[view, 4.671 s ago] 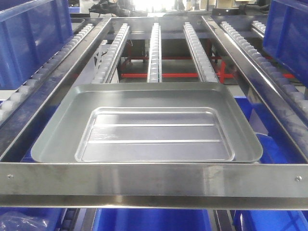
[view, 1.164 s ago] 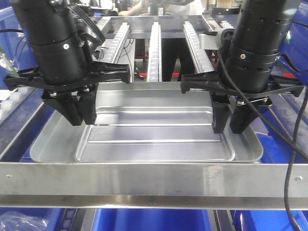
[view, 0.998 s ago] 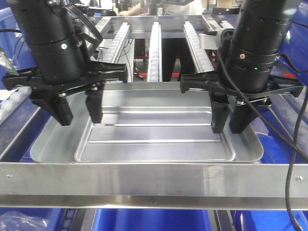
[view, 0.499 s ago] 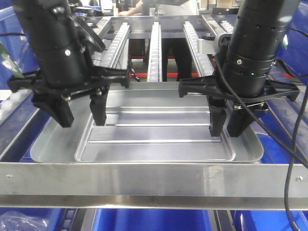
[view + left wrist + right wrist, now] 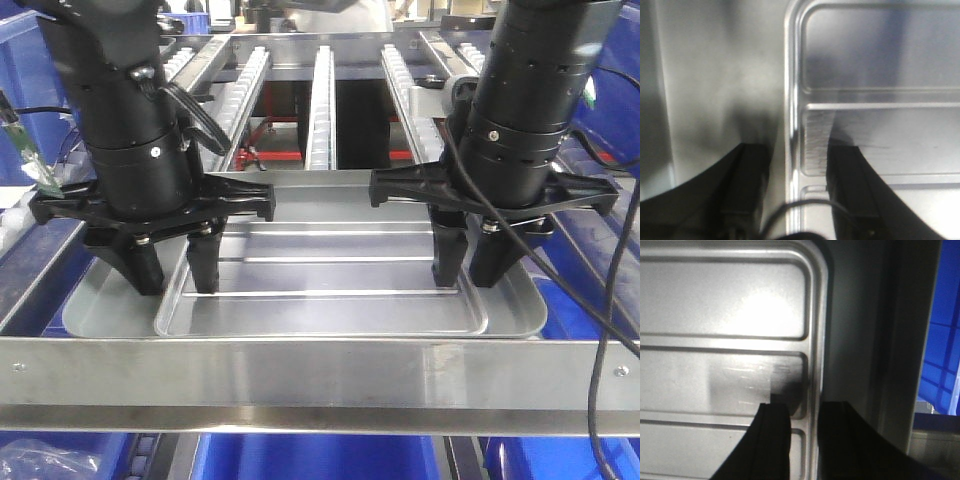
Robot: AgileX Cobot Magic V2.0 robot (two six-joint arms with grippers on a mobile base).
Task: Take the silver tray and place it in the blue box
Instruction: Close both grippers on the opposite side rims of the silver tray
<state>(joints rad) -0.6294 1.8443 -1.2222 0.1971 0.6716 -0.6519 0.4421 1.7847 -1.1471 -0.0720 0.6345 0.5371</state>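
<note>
The silver tray point(image 5: 320, 310) with two raised ridges lies inside a larger smooth silver tray point(image 5: 105, 300) on the roller rack. My left gripper point(image 5: 175, 285) is open and low, one finger on each side of the ridged tray's left rim; the left wrist view shows that rim point(image 5: 792, 100) between the fingers. My right gripper point(image 5: 467, 280) is open with a narrower gap and straddles the right rim, as the right wrist view point(image 5: 805, 406) shows. Blue plastic point(image 5: 320, 458) shows below the front rail; I cannot tell whether it is the blue box.
A steel front rail point(image 5: 320, 375) crosses just in front of the trays. Roller tracks point(image 5: 320, 100) run back behind them. Blue bins stand at the far left point(image 5: 30, 70) and right point(image 5: 585, 310). Cables hang from the right arm point(image 5: 600, 330).
The left gripper opened, then came down so its fingers straddle the ridged tray's left rim. The right gripper sank slightly at the right rim. The trays have not moved.
</note>
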